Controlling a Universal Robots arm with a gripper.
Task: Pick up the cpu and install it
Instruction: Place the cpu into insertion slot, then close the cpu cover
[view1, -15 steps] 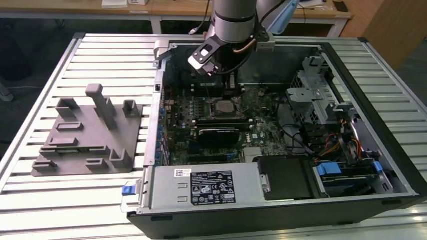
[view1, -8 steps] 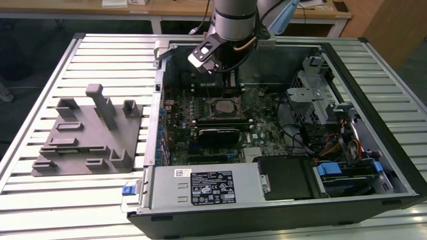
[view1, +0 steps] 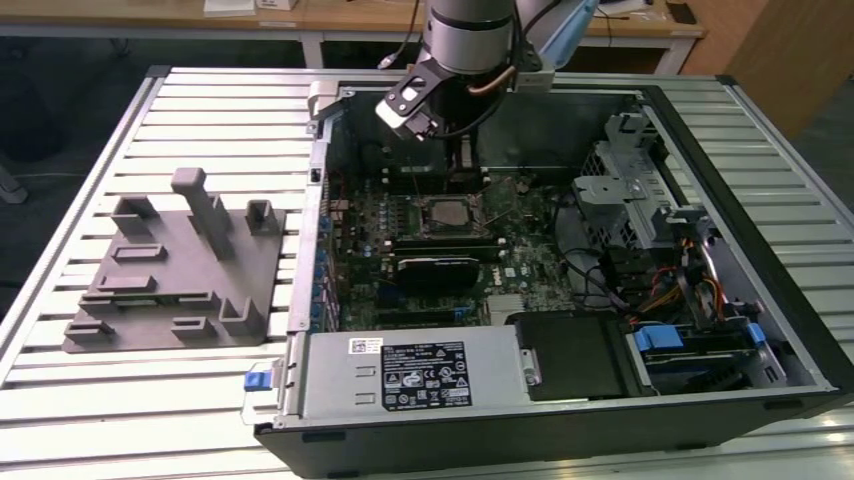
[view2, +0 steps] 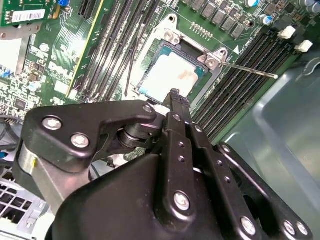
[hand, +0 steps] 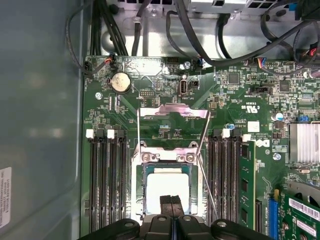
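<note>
your gripper (hand: 170, 200) has its jaws pressed together with nothing between them. the tips are poised right over the cpu (hand: 162, 186), which lies flat in the socket (hand: 165, 156) directly beneath. keep any contact light and square, clear of the lever (view2: 250, 70) just alongside.

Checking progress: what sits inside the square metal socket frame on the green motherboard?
The pale silver square cpu lies flat inside it; the black gripper covers one edge, and anything beneath is hidden.
</note>
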